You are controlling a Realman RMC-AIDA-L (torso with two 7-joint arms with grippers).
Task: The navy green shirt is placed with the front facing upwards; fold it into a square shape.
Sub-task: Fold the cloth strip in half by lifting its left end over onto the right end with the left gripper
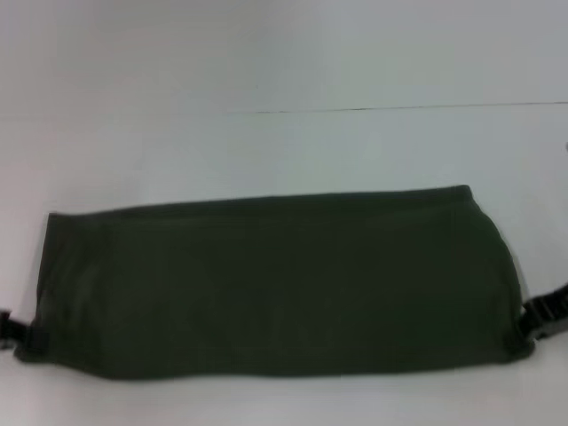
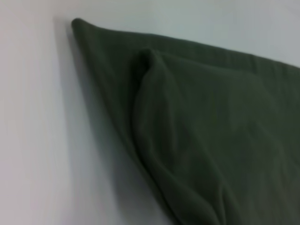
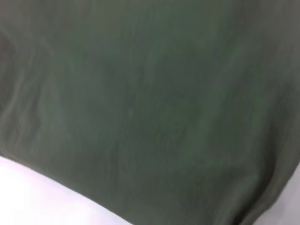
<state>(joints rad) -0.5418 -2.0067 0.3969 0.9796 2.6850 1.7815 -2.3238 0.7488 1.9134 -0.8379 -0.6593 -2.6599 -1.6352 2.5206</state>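
Note:
The navy green shirt [image 1: 275, 284] lies on the white table [image 1: 284, 151] as a long dark olive band running left to right, plain side up; no lettering, collar or label shows. My left gripper [image 1: 12, 333] is at the band's near left corner and my right gripper [image 1: 543, 318] at its near right corner, each shut on the cloth. In the left wrist view the shirt [image 2: 197, 131] rises in folds off the table toward the camera, with a shadow under it. In the right wrist view the shirt [image 3: 150, 103] fills nearly the whole picture.
The white table stretches behind the shirt to a thin dark seam line [image 1: 399, 108] at the back. A narrow strip of bare table [image 1: 284, 404] shows in front of the shirt.

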